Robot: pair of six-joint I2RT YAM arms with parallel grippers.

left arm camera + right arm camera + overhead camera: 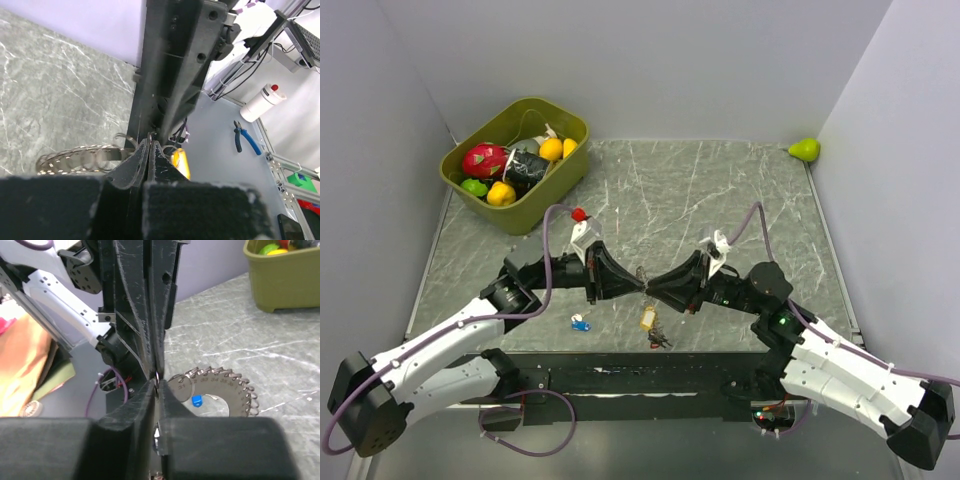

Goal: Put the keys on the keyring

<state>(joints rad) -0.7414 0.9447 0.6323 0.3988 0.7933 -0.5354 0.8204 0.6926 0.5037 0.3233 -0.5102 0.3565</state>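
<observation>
Shut black fingers of the left gripper (150, 148) are being seen closest, and the keyring (80, 159) is being pinched between them, its beaded loop sticking out sideways over the marble table (45, 85). Tip to tip with it, the right gripper (157, 387) is being shown clamped narrow on the same loop. Off the ring, a blue key (581, 323) is lying on the table just nearer the bases than the meeting tips, while a yellow-tagged key is hanging from the ring beside a dark cluster (660, 341) too small to be identified
</observation>
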